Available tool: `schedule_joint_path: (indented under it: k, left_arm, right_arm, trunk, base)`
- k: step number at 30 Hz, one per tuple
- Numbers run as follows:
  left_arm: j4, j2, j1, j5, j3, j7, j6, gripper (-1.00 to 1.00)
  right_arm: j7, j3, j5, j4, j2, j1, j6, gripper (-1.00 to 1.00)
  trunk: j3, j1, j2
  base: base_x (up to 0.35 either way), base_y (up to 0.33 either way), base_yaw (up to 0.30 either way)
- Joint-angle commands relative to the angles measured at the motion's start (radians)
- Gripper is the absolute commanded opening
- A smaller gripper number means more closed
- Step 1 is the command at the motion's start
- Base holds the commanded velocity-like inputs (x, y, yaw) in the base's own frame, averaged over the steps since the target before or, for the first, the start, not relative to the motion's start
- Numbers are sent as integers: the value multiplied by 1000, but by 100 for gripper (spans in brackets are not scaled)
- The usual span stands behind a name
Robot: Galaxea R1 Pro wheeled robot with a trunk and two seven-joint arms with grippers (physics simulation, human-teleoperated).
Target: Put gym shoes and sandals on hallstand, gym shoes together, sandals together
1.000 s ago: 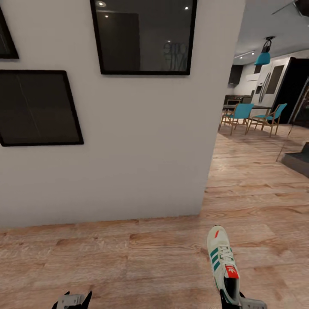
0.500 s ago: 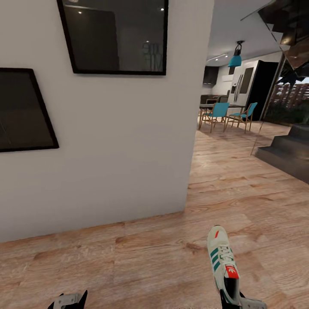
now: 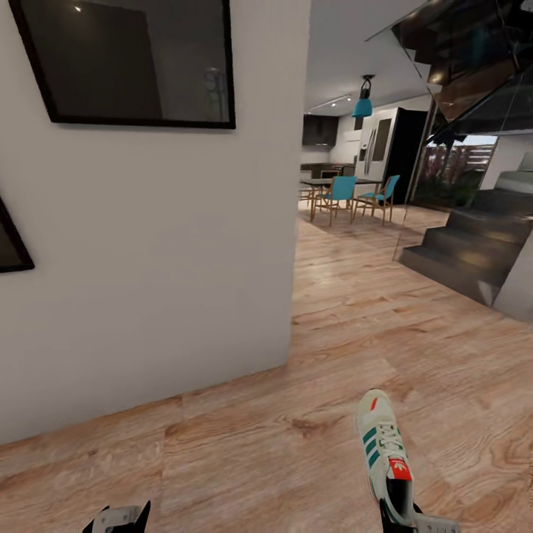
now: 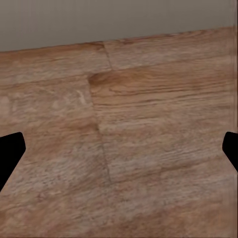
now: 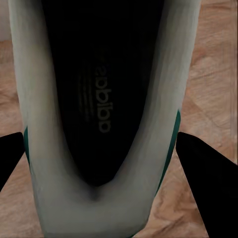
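One gym shoe (image 3: 383, 451), white with green stripes and a red tongue label, is held by its heel above the corridor floor (image 3: 252, 444), toe pointing away from me. My right gripper (image 3: 403, 522) is shut on it; in the right wrist view the shoe's dark opening (image 5: 99, 109) sits between the two black fingertips (image 5: 203, 158). My left gripper (image 3: 118, 518) is open and empty, and in the left wrist view it (image 4: 120, 151) hangs over bare planks. The sandals and the hallstand are out of view.
A white wall (image 3: 148, 259) with black-framed pictures (image 3: 133, 66) stands close ahead on the left and ends at a corner (image 3: 296, 222). Beyond it the plank floor runs to a dining table with teal chairs (image 3: 344, 196). Dark stairs (image 3: 459, 252) rise on the right.
The whole view has swung to the right: the wall and pictures slid left and the stairs came into sight. The shoe and both grippers hold their places in the picture.
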Motion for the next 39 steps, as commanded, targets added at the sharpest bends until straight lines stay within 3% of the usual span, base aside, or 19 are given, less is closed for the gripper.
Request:
schedule_joint_path:
  k: [1,39]
  left_arm:
    - [0,0,0,10,3,-10,0,100]
    - [0,0,0,10,3,-9,0,100]
  right_arm:
    - [2,3,-9,1,0,-1,-3,-100]
    - [2,3,-10,1,0,-1,-3,-100]
  trunk:
    - [-1,0,0]
    - [-1,0,0]
  base:
    - [233,-199,-268]
    - [239,-186,-268]
